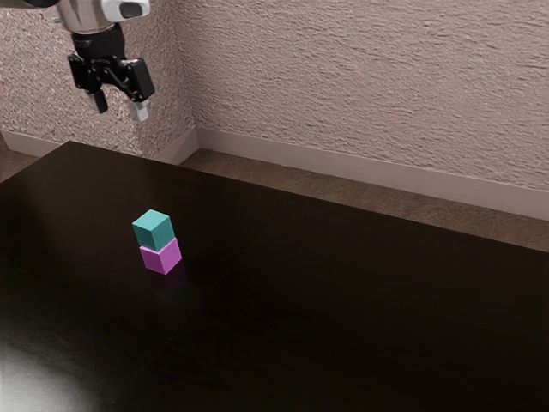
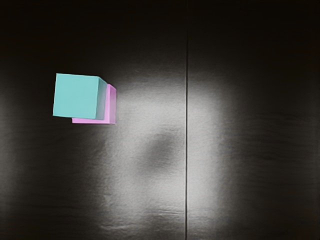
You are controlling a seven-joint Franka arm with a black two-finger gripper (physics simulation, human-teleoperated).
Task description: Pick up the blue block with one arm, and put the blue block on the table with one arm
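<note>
It's a room, perhaps in a home, with rough pinkish walls (image 1: pixel 360 77), pale baseboard (image 1: pixel 343 166) and brown floor (image 1: pixel 283 178).

Angular black two-finger gripper (image 1: pixel 120 113) with blocky, knobbly shoulders; one finger (image 1: pixel 140 112) is pale grey at its end, the other (image 1: pixel 99 102) dark. Just above the gripper, a rounded black collar (image 1: pixel 97 41); higher over the gripper, a smooth grey-and-white arm housing (image 1: pixel 79 17) marked by a dark, white-rimmed oval patch (image 1: pixel 130 10).

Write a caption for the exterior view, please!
The open gripper hovers above a blue block stacked on a pink block.
</note>
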